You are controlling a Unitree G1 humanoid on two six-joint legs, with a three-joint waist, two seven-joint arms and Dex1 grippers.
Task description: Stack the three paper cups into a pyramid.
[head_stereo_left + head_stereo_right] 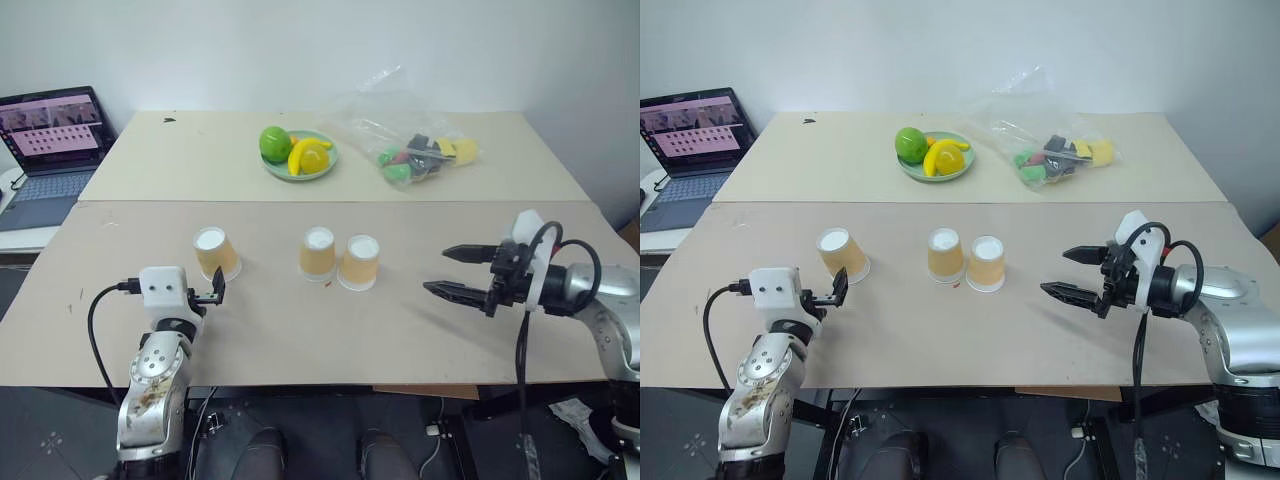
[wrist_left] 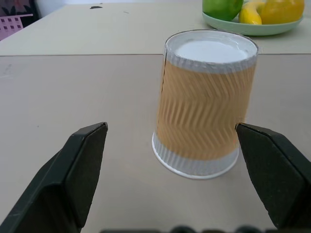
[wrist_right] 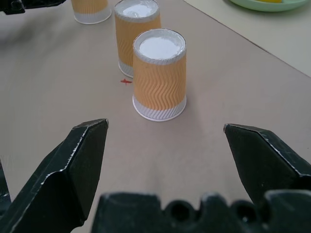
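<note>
Tan tabletop (image 1: 300, 330), butted against a paler table (image 1: 200, 160) at a white wall. Three paper cups, upside down in a row: left cup (image 1: 216, 253) apart, middle cup (image 1: 318, 252) and right cup (image 1: 359, 262) side by side. Left gripper (image 1: 213, 291) wide, empty, near left cup. Right gripper (image 1: 452, 270) wide, empty. Fruit plate (image 1: 300, 155), plastic bag (image 1: 415, 140), laptop (image 1: 45, 150) behind.
</note>
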